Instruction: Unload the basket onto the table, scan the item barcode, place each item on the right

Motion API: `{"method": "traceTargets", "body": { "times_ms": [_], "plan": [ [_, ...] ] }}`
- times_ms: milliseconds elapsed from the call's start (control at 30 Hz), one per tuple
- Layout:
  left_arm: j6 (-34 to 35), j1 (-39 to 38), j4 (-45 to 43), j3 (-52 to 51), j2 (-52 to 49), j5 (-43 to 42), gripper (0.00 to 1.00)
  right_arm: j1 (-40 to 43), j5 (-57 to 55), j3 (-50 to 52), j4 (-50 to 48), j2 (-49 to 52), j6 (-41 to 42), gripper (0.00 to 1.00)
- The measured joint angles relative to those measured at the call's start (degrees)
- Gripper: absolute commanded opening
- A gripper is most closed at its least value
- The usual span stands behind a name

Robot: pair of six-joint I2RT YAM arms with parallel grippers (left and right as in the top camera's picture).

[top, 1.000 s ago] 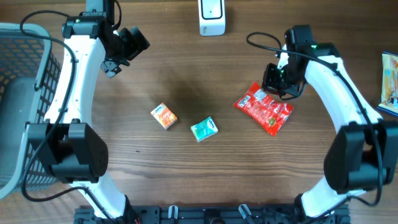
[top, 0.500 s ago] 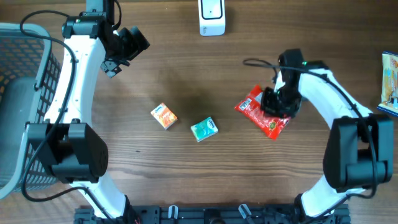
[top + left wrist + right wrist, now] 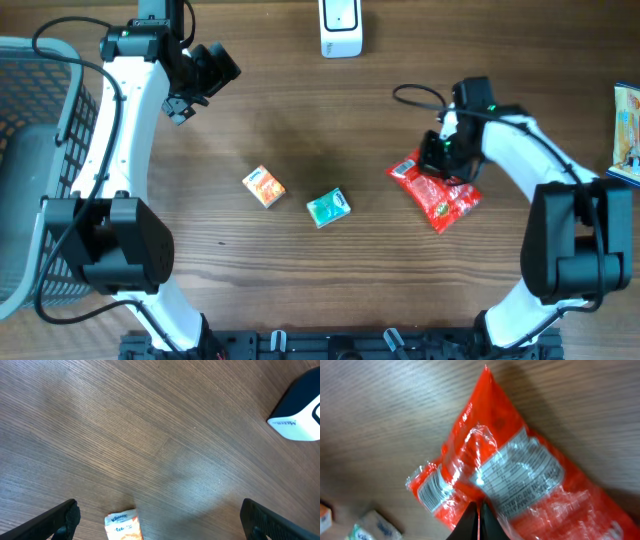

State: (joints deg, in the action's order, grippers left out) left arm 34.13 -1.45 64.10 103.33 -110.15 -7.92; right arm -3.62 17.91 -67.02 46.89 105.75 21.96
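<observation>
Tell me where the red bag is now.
Overhead, the red bag lies on the robot's right side, right of the teal box, the right claw pressing on its wrapper.

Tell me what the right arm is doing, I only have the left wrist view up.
Observer: The right pincer is down on a red bag on the right half of the table. It is shut, with its tips on the plastic. I cannot tell whether it has pinched the film.
Operator: Is a barcode showing?
Observer: The right wrist view shows white printed panels on the bag's upper face. The smaller one, on the left in that view, shows a barcode.
Operator: I see one orange box. Are there other items?
Observer: Yes, a teal box lies between the orange box and the bag. It touches neither.
</observation>
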Motion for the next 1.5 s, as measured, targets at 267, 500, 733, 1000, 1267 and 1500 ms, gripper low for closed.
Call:
{"method": "traceTargets", "body": {
  "times_ms": [267,500,733,1000,1267,1500],
  "plan": [
    [0.0,0.0,0.0,0.0,0.0,0.0,1.0,4.9,-6.6,-4.7,15.9,-6.1,-3.1,0.04],
    [0.0,0.0,0.0,0.0,0.0,0.0,1.0,4.8,-5.5,13.7,6.1,-5.8,1.0,0.04],
    [0.0,0.0,0.0,0.0,0.0,0.0,1.0,-3.8,12.4,14.0,-11.0,-5.8,8.3,0.04],
    [0.0,0.0,0.0,0.0,0.0,0.0,1.0,8.8,8.8,-0.9,12.3,-5.6,-9.3,1.0],
    [0.0,0.0,0.0,0.0,0.0,0.0,1.0,17.9,18.1,16.3,-15.4,-6.7,-13.0,1.0],
    [0.0,0.0,0.0,0.0,0.0,0.0,1.0,16.8,22.6,18.8,-19.6,-7.0,-7.6,1.0]
  ]
}}
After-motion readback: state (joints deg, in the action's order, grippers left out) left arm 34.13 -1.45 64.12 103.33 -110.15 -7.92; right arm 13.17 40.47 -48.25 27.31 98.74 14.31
